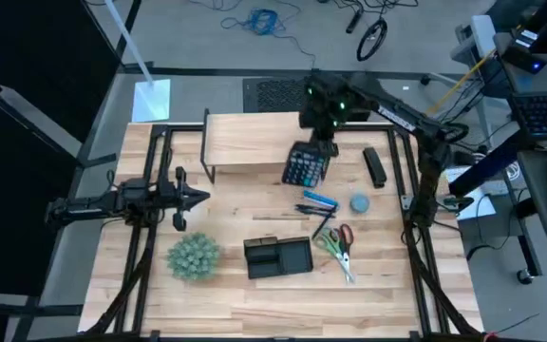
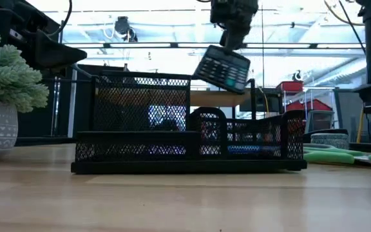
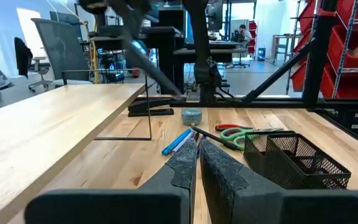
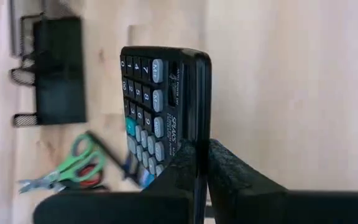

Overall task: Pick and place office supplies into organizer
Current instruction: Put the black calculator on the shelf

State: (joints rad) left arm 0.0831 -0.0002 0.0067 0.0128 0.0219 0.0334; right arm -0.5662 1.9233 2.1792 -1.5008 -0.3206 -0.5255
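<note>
Nearest us in the low view stands the black mesh organizer (image 2: 189,138), on the table's front half, with nothing of the supplies visibly inside. To its right lie the green-handled scissors (image 1: 332,249) and the red-handled scissors (image 1: 346,235), and behind it the blue pens (image 1: 318,200). Farther back, the right gripper (image 4: 202,163) pinches the calculator (image 1: 306,165) by its edge, lifted and tilted beside the wooden riser (image 1: 247,144). We judge we should carry it level and release it low over the organizer, since such a thin edge grip may slip. The left gripper (image 3: 197,163) waits at the table's left, fingers pressed together. The organizer's compartments are hard to read through the mesh.
</note>
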